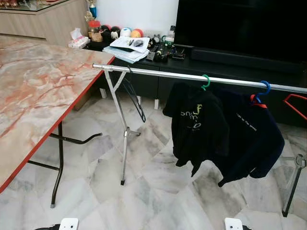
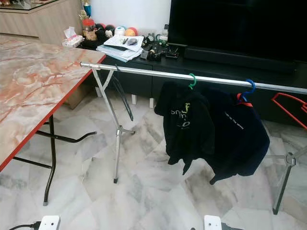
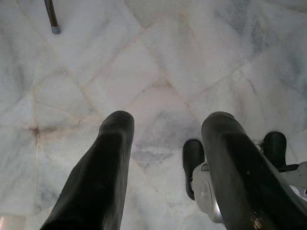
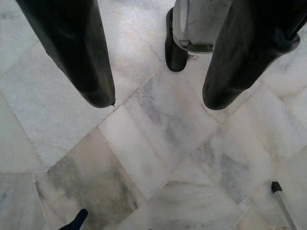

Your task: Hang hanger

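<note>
A silver rail (image 1: 163,73) of a clothes rack runs across the room in front of me. An empty black hanger (image 1: 135,99) hangs near its left end. A green hanger (image 1: 206,82) carries a black shirt (image 1: 196,124). A blue hanger (image 1: 263,89) beside it carries a dark navy shirt (image 1: 254,139). Part of a red hanger (image 1: 294,103) shows at the far right. My left gripper (image 3: 168,120) hangs low over the marble floor, open and holding nothing. My right gripper (image 4: 158,99) also points down at the floor, open and holding nothing.
A marble-topped folding table (image 1: 33,91) with a red edge stands at the left on black legs (image 1: 58,163). Behind the rack is a dark TV console (image 1: 216,64) with clutter and a large TV (image 1: 240,24). The rack's legs (image 1: 123,143) stand on the marble floor (image 1: 153,191).
</note>
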You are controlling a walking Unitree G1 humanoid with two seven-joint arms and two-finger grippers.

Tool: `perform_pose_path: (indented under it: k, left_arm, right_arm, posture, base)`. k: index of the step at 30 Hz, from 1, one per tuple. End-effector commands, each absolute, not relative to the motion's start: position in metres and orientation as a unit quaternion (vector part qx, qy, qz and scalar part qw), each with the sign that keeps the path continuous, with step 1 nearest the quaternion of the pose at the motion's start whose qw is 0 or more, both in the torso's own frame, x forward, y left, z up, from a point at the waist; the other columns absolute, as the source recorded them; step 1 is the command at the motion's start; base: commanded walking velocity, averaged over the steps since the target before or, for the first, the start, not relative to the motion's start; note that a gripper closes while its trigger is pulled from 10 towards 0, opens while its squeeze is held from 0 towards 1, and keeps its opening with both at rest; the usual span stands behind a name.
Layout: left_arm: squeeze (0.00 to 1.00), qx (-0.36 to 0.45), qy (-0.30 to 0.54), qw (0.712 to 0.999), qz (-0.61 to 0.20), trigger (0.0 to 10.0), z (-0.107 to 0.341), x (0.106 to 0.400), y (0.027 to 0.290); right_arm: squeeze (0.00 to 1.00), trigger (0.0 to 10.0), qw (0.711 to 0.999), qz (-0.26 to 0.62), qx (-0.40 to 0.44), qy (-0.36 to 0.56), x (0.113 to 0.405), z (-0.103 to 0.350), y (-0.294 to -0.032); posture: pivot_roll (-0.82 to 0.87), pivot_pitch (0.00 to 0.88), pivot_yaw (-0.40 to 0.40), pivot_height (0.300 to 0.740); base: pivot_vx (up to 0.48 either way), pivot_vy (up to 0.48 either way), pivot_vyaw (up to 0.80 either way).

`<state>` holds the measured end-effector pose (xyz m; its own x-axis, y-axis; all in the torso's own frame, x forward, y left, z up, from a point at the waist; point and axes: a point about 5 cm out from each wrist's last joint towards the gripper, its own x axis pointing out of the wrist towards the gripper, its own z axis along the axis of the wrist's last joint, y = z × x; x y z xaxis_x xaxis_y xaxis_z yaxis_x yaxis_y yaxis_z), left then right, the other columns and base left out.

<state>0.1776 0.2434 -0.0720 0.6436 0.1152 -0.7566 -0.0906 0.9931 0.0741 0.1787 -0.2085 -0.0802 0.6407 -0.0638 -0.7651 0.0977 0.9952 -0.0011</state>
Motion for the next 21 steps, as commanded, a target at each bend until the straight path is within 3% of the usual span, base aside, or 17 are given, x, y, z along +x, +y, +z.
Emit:
perform_pose_path:
  k: [1, 21]
  left_arm:
    - [0.0, 0.013, 0.431, 0.9, 0.061, 10.0, -0.0759, 0.1701, 0.2439]
    - [0.0, 0.005, 0.429, 0.901, 0.06, 10.0, -0.0759, 0.1701, 0.2432]
  right_arm:
    - [0.0, 10.0, 0.903, -0.047, 0.022, 0.427, 0.1741, -0.0824, -0.2081]
    - [0.0, 10.0, 0.903, -0.047, 0.02, 0.426, 0.1746, -0.0822, -0.2083]
  posture:
    - [-0.02, 0.087, -0.003, 0.74]
    - [-0.02, 0.078, -0.002, 0.74]
  base:
    - [0.0, 0.0, 0.0]
    - [0.0, 0.0, 0.0]
